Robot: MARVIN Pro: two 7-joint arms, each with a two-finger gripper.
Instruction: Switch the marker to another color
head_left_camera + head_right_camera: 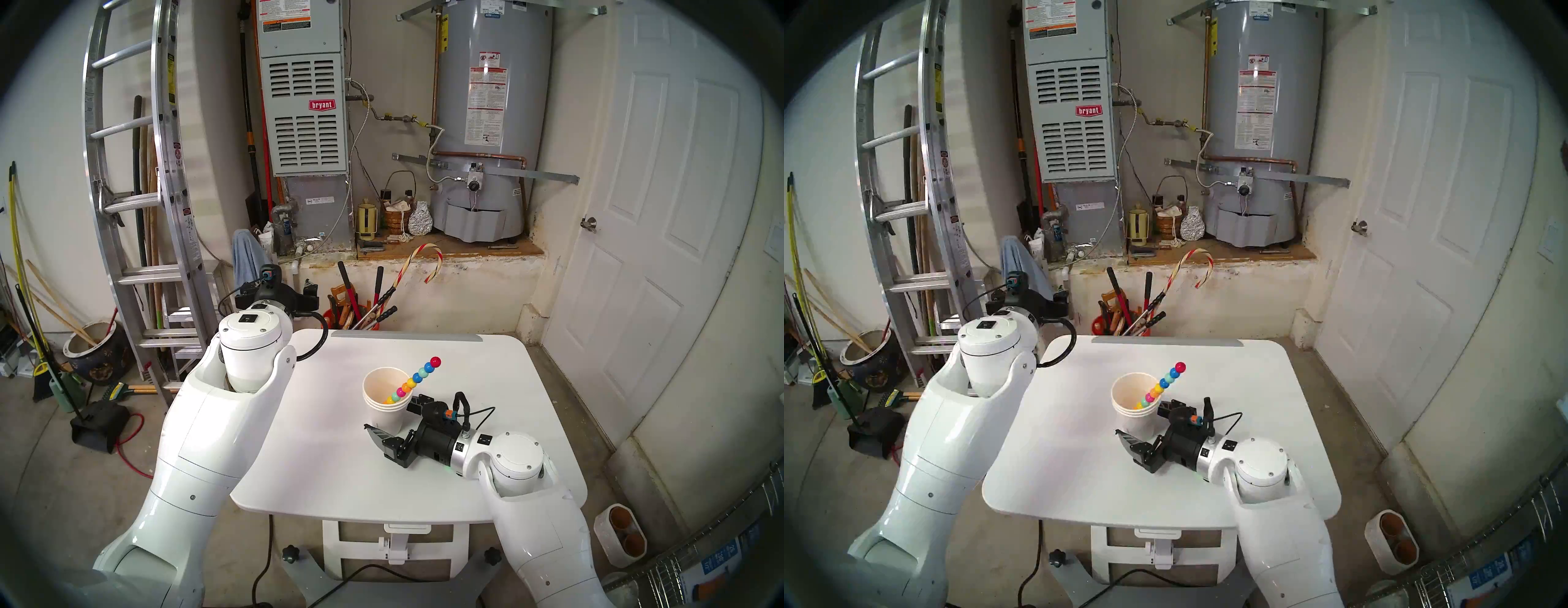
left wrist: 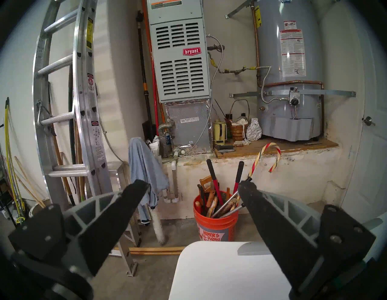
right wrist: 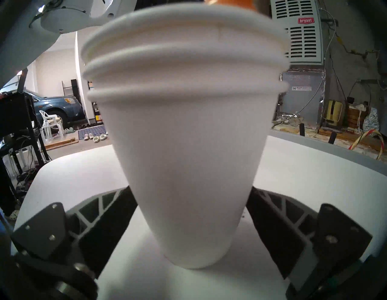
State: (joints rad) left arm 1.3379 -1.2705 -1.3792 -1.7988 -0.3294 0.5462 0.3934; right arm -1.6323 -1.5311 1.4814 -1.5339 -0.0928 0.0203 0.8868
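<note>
A: Where's the marker?

B: Marker stands in the cups, a stack of white paper cups nested together, mid-table. It leans up and to the right over the rim, red bead on top, lower end down inside. Stick is clear of both my grippers.

A: Right gripper?

B: My right gripper is low over the table, level, pointing at the stack from the near right. Fingers spread wide, one on each side of the cups' lower part. In the wrist view I see no gap between either fingertip and the cup wall. Not clamped on anything. That view is a bit blurred at the rims.

A: Left?

B: My left gripper is raised past the table's far-left corner, facing the back wall. Fingers apart, nothing between them. Beyond it: orange bucket of tools on the floor, a striped cane sticking out of it.

A: Anything else on the table?

B: Only the cups and marker that I can see.
</note>
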